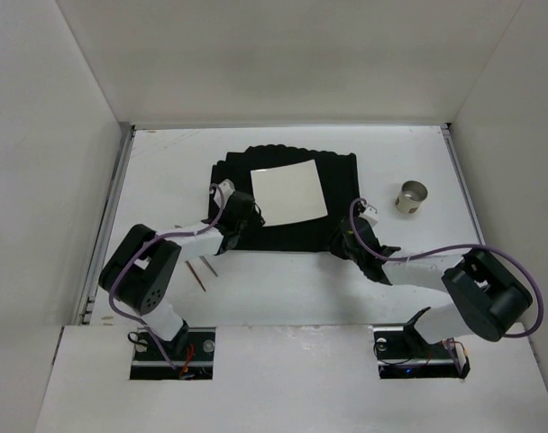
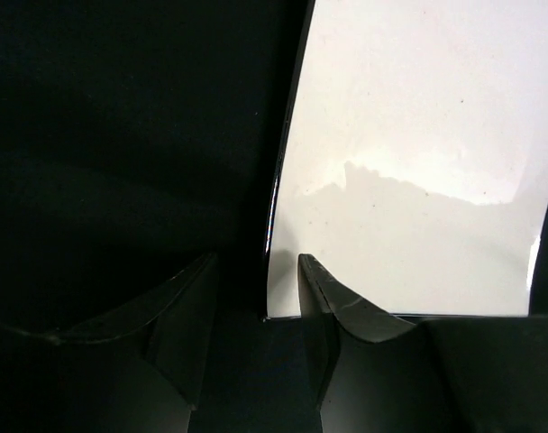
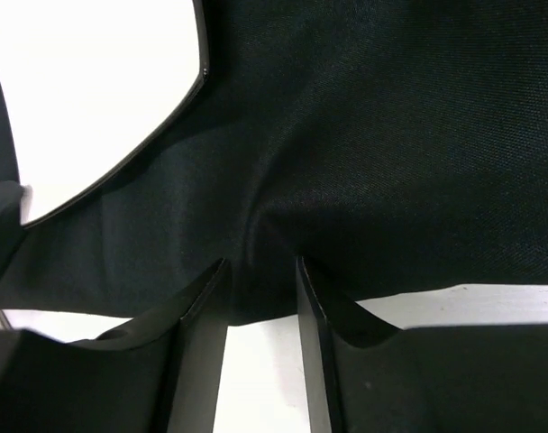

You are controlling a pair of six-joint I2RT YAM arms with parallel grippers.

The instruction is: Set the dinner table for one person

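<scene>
The white dinner table point(image 1: 283, 284) carries a black ribbed cloth mat point(image 1: 337, 194) with a square white plate point(image 1: 287, 191) lying on it, slightly skewed. My left gripper point(image 1: 242, 209) hovers low over the mat at the plate's near left corner. In the left wrist view its jaws point(image 2: 256, 271) stand apart, and the plate corner point(image 2: 409, 180) lies between them with nothing held. My right gripper point(image 1: 346, 236) is at the mat's near right edge. In the right wrist view point(image 3: 260, 271) its fingers straddle the puckered mat point(image 3: 364, 135) at its edge.
A small metal cup point(image 1: 412, 196) stands on the table right of the mat. Thin brown sticks point(image 1: 202, 271) lie on the table near the left arm. White walls edge the table on the left, back and right.
</scene>
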